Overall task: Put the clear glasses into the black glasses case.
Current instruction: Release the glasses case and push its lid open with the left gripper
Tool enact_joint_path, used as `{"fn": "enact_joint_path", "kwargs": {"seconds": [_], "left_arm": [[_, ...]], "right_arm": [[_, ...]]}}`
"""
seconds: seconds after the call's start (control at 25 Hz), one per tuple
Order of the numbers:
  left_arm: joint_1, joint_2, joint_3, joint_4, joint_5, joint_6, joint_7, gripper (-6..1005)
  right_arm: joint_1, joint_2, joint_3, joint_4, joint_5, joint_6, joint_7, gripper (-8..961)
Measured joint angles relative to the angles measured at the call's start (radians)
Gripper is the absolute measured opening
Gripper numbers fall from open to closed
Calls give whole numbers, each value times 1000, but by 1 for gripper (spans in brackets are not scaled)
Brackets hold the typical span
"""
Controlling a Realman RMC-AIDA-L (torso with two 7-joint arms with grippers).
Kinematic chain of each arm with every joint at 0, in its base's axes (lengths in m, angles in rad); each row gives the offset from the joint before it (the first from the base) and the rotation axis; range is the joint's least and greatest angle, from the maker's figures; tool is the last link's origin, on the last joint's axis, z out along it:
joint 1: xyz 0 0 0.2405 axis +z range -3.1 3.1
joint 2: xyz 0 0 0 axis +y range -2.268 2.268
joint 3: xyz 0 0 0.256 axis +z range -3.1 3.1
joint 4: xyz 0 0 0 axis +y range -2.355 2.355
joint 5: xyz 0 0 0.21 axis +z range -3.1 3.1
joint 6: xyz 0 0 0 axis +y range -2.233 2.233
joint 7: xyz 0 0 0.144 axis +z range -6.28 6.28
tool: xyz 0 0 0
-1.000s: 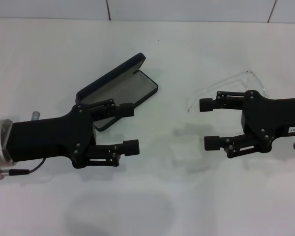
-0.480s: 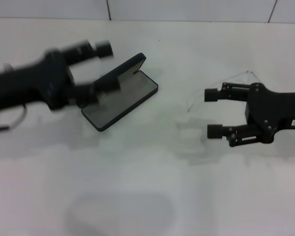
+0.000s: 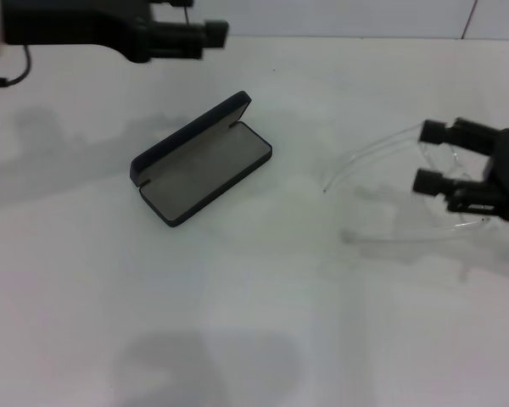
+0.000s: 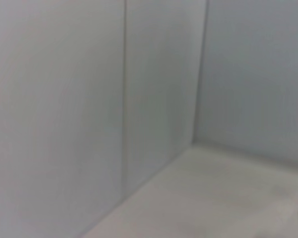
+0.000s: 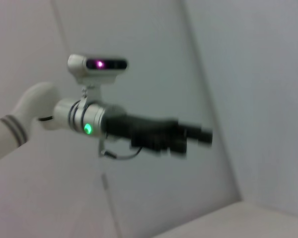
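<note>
One black glasses case (image 3: 205,158) open, diagonal; right hand (image 3: 431,156) spread over clear glasses (image 3: 382,153).

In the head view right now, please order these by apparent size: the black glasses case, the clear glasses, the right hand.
1. Black glasses case and clear glasses: similar span, unsure.
2. Right hand, smallest, partly cut off at the edge.
</note>
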Motion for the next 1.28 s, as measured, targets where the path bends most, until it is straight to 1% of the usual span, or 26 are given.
{"fn": "enact_joint_path", "kwargs": {"seconds": [0.04, 0.08, 0.12, 0.16, 0.2, 0.32, 0.48, 0.64, 0.92, 1.28], "left_arm": [[-12, 0, 43, 17, 66, -40, -48, 791], [-32, 1, 127, 38, 176, -108, -131, 774], [-32, 1, 127, 38, 176, -108, -131, 757], [-45, 1, 191, 49, 260, -153, -189, 741], [-53, 1, 229, 56, 314, -176, -223, 724], [-84, -1, 390, 67, 511, -230, -347, 725], [-113, -1, 575, 49, 700, -287, -477, 724], [-131, -3, 606, 12, 716, -305, -503, 724], [-206, -4, 616, -170, 721, -357, -523, 725], [-242, -4, 619, -261, 768, -402, -527, 702]], "right_arm": [[-11, 3, 26, 0, 2, -7, 0, 873], [-19, 5, 47, 0, 2, -14, 0, 873], [-26, 8, 70, 0, 3, -25, 0, 873], [-32, 11, 93, -1, 4, -37, -1, 873], [-39, 13, 114, -1, 4, -50, -2, 873], [-59, 18, 185, 3, 6, -86, -13, 873], [-74, 22, 210, 10, 16, -95, -32, 873], [-78, 23, 214, 13, 17, -95, -38, 872], [-79, 19, 219, 14, 17, -90, -55, 872], [-81, 23, 221, 14, 17, -86, -65, 872]]}}
